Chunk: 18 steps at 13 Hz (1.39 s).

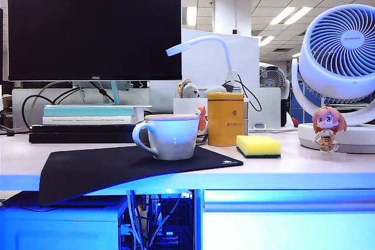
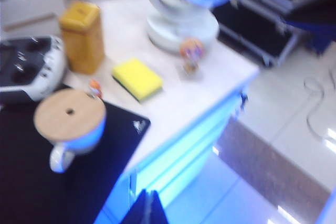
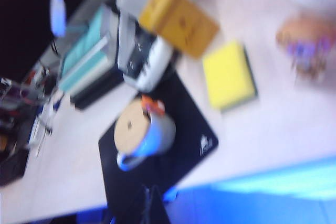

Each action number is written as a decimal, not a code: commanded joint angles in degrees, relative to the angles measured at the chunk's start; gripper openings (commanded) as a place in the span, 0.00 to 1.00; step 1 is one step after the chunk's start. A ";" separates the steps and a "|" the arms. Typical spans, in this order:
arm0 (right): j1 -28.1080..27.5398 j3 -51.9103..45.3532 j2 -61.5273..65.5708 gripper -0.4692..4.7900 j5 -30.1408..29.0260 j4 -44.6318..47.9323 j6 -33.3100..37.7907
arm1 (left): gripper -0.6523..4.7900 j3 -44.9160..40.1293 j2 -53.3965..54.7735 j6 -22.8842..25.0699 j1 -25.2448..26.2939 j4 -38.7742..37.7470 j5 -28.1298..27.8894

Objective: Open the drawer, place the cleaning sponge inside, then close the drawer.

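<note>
Task status: nothing of the task shows as done. The drawer (image 1: 287,203), a plain blue-lit front panel under the counter (image 1: 328,171), reads as closed, flush below the counter edge. Opening, loading and closing all appear to remain.

Cleaning sponge (image 1: 258,146): yellow block with a dark green underlayer, lying flat on the counter, just beside the yellow-orange tin canister (image 1: 225,119) on the side toward the desk fan (image 1: 338,57). It is untouched and apart from the canister. The small figurine (image 1: 328,127) stands between sponge and fan base.

Containers:
- Cup (image 1: 167,136), pale, handle away from the sponge, on the black mat (image 1: 105,168) on the far side of the canister from the sponge. A round wooden lid with a small hole covers it; contents cannot be told.
- Tin canister, lid on, upright; contents hidden.
- Drawer, closed; interior not visible.

Left pincer (image 2: 145,208): seen only as dark tips at the edge of its wrist view, off the counter's front edge and well apart from the sponge. It is closed; nothing is visibly held.

Right pincer (image 3: 149,205): dark tips close together, closed and holding nothing, high up on the desk fan's side, well apart from the sponge. Only the right pincer's tips appear in the exterior view.
</note>
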 commanded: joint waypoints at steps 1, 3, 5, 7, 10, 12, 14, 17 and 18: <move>-0.33 -6.01 -0.07 0.09 -5.77 3.28 4.00 | 0.11 0.33 0.15 -0.44 -1.36 0.24 -0.44; -1.44 -13.68 -0.09 0.09 -12.17 11.74 9.25 | 0.11 0.35 0.17 -0.22 -1.33 0.26 -0.74; -4.37 -24.44 -0.09 0.09 -19.54 28.33 14.08 | 0.11 0.35 0.17 -0.24 -1.33 0.24 -0.52; -7.08 -31.04 -0.13 0.09 -21.16 38.05 15.82 | 0.11 0.35 0.17 -0.24 -1.33 0.24 -0.52; -15.74 -38.23 -0.13 0.09 -21.66 50.01 16.76 | 0.11 0.35 0.17 -0.24 -1.33 0.24 -0.52; -19.02 -40.04 -0.13 0.09 -21.57 53.16 12.83 | 0.11 0.35 0.17 -0.22 -1.33 0.24 -0.52; -20.20 -40.30 -0.20 0.09 -18.08 52.59 12.33 | 0.11 0.33 0.17 -0.24 -1.33 0.22 -0.50; -20.11 -40.26 -0.17 0.09 -20.41 55.04 19.61 | 0.11 0.33 0.17 -0.22 -1.33 0.20 -0.07; -20.11 -40.30 -0.20 0.09 -22.16 58.90 18.21 | 0.11 0.33 0.17 -0.22 -1.33 0.20 -0.07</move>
